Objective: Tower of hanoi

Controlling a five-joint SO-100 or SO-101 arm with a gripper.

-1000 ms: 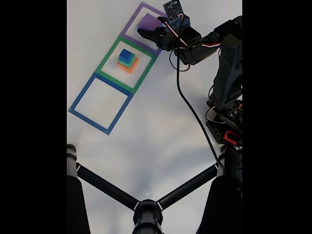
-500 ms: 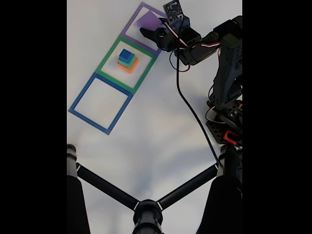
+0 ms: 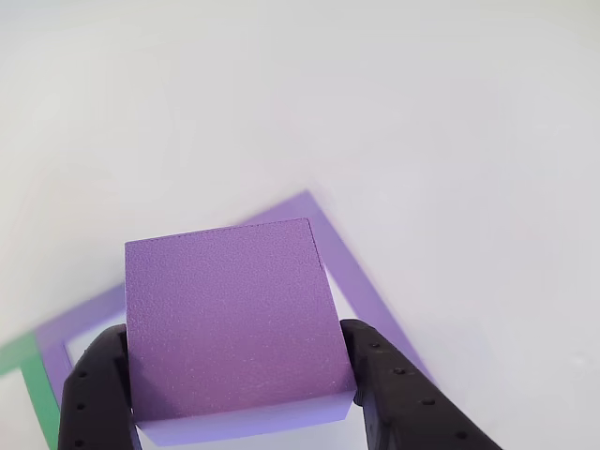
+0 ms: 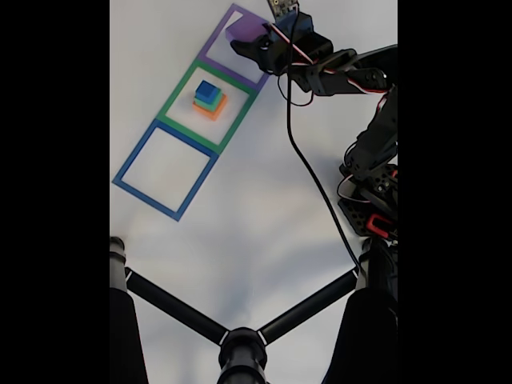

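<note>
While the large matte purple foam block [image 3: 230, 323] sits clamped between the 2 black perforated fingers [image 3: 389, 384] of the gripper [image 4: 250, 44], the step in hand looks like lifting it out of the purple taped square outline [image 4: 260, 82] to carry it to the empty blue one. I cannot tell from these pictures whether the block is off the sheet or resting on it. To do the step well, I would keep the block level and its edges roughly parallel to the tape, bring it over the bare white middle of the blue square, and part the fingers only once its underside is flat on the sheet. A tilted release could leave it straddling the tape.

The block is a squat cuboid with a finely grained top face, crisp edges and a paler lavender front face in the other view. It fills the gap between the fingers, which press its 2 opposite sides, so the gripper is closed only as far as the block's width.

In the fixed view the block [image 4: 245, 30] lies at the far end of the purple square, at the top of the picture. Next along, the green taped square outline [image 4: 174, 102] holds a small stack of 3 blocks [image 4: 210, 100], orange at the bottom, green in the middle, blue on top. Beyond it is the blue taped square outline [image 4: 128, 168], with nothing inside. All 3 squares lie on the white table sheet [image 4: 240, 224].
</note>
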